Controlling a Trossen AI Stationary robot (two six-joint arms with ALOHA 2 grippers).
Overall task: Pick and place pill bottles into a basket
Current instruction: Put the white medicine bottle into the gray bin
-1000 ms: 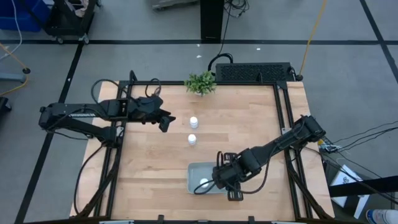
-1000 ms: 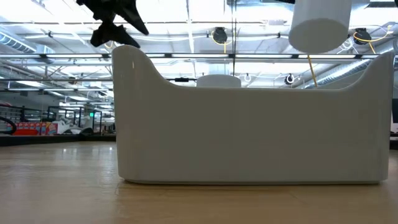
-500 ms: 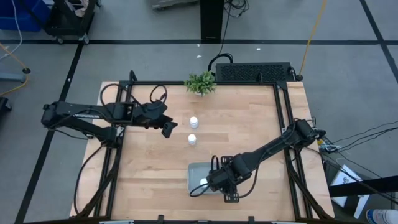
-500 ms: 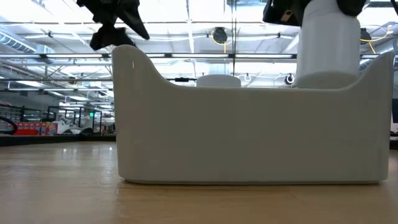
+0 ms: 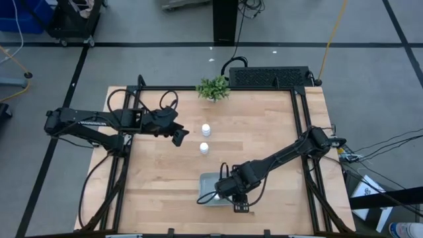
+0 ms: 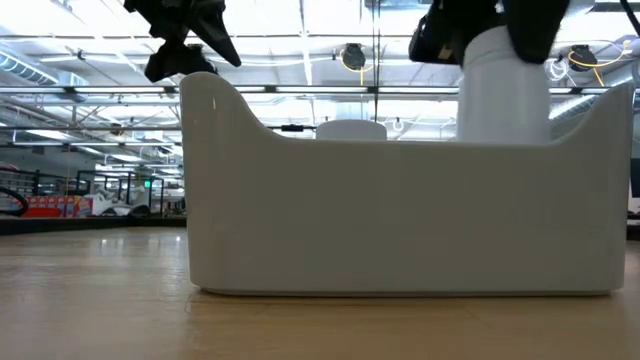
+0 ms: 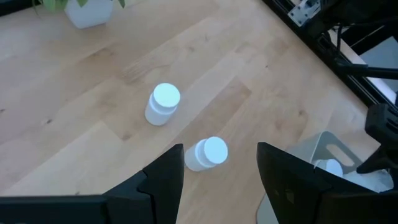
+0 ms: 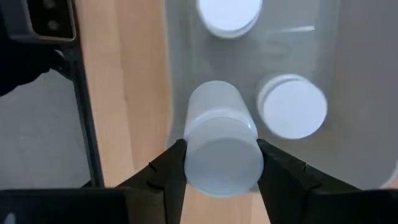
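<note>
Pill bottle (image 8: 221,146) clamped upright in right hand (image 8: 221,163) inside basket (image 5: 206,180) near table's front edge; left hand (image 7: 220,169), fingers apart, raised left of two bottles (image 7: 163,104) mid-table.

A small green plant (image 5: 213,87) in a white pot sits at the far edge of the wooden table (image 5: 264,132), near the middle. Just behind the table's far right corner, a black perforated box (image 5: 269,77) lies on the grey floor, cables trailing from it. A yellow cable (image 5: 330,33) runs across the floor beyond that. Black tape lines (image 5: 165,45) mark the floor. A blue bin (image 5: 20,14) stands far off to the left.
</note>
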